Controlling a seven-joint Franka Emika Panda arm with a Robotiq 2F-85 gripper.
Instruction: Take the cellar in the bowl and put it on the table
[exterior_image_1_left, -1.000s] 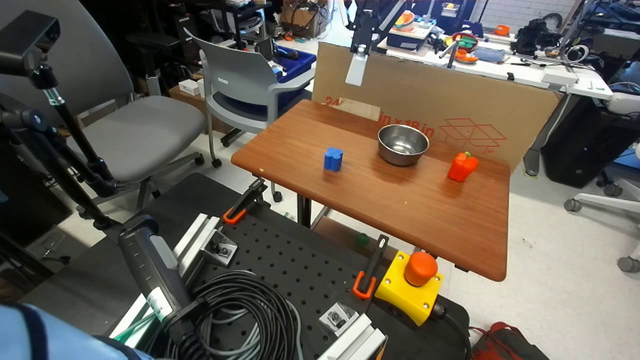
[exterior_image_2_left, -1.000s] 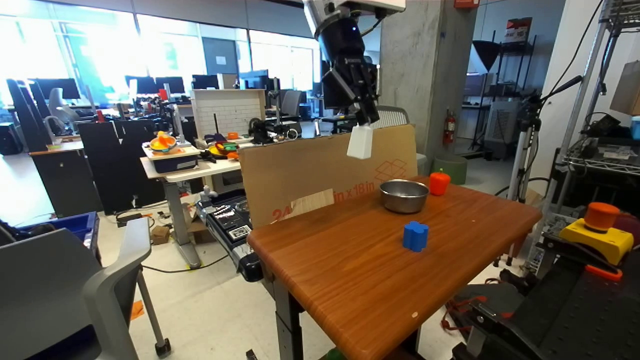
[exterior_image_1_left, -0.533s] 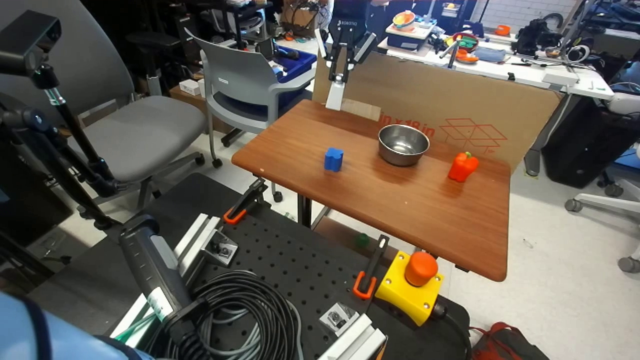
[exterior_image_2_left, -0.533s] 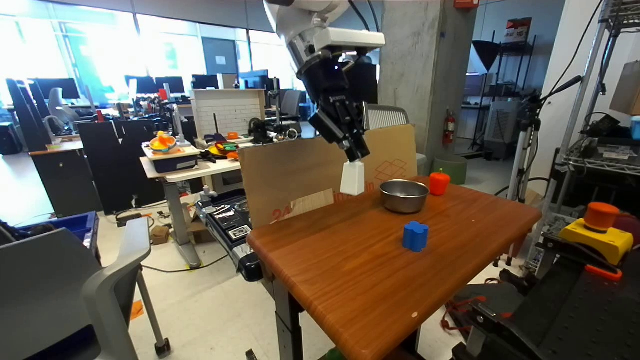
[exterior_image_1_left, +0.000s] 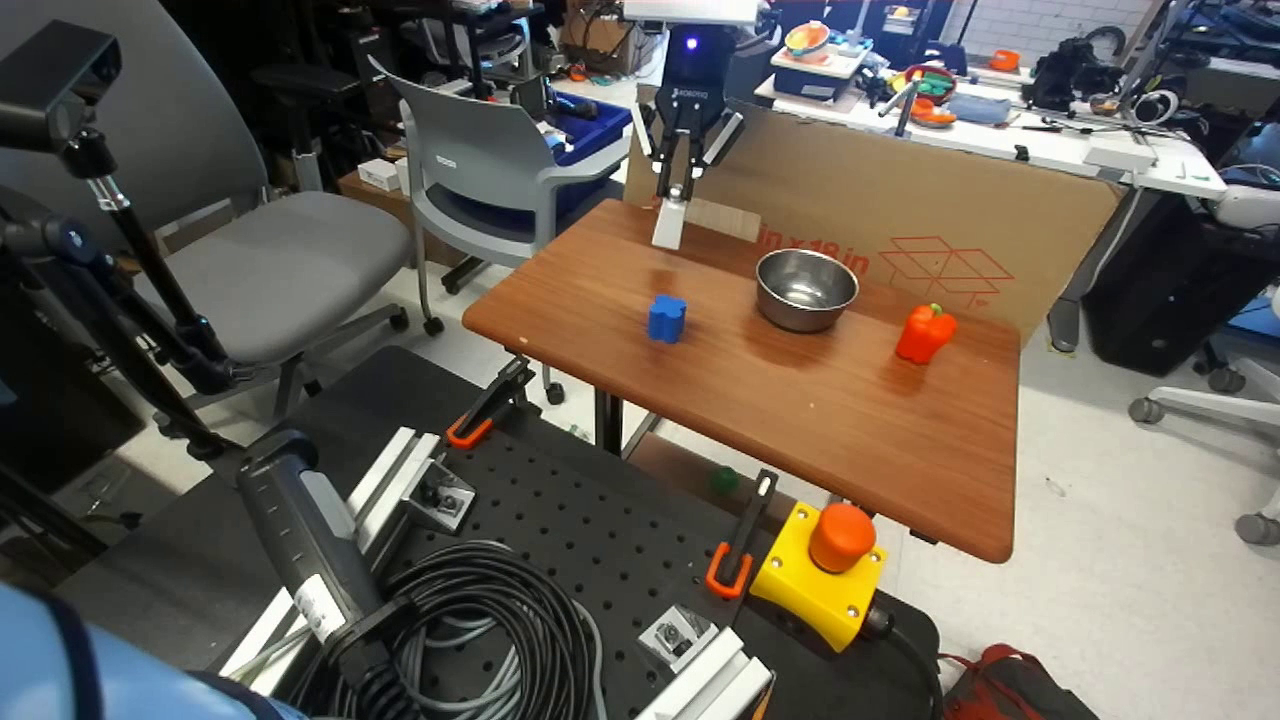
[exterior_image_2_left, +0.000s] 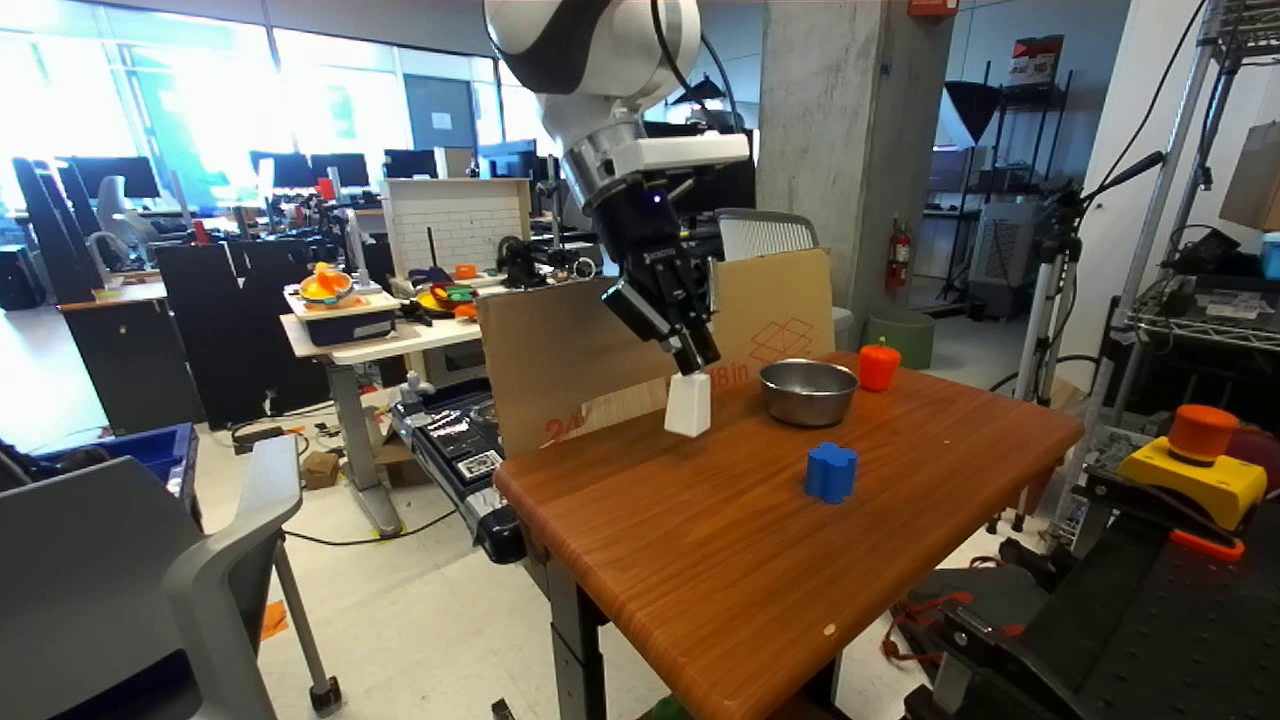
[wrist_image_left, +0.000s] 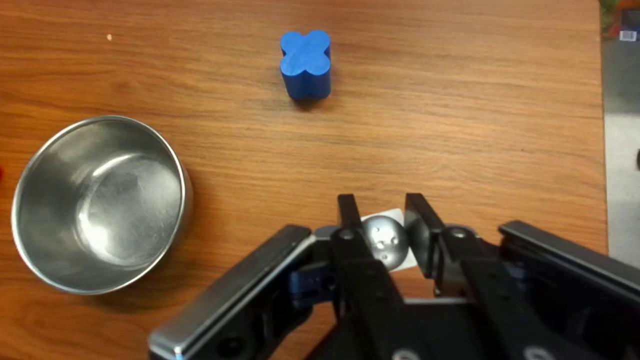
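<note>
Currently, the claw (wrist_image_left: 383, 220) is clamped on the cellar (exterior_image_2_left: 688, 405), its fingers (wrist_image_left: 422, 227) parted only by the width of the perforated metal cap (wrist_image_left: 385, 242). The cellar is outside the bowl (exterior_image_2_left: 808, 407), held over the desk (exterior_image_1_left: 850, 420) near the edge backed by a cardboard panel (exterior_image_2_left: 545, 340); its base appears just above the surface, though contact cannot be ruled out.

Caution: The cap is rounded, so the grip is likely shallow. Lateral load may cause the cellar to pivot or slip. The body leans slightly in both exterior views; if released at that angle, it may land on 1 edge and topple. Early release would cause a drop, and the perforations could spill any contents. Excess downward travel could jam the base against the desk. A sideways sweep could strike the bowl or the blue block (exterior_image_1_left: 667, 319).

Markings: In an exterior view, the lettering (exterior_image_1_left: 690, 93) on the claw housing reads "ROBOTIQ". The panel bears red print (exterior_image_2_left: 563, 428), legible as "24" and "in x 18 in" across the exterior views. The barcode label (wrist_image_left: 628, 36) beyond the desk is too small to read.
</note>
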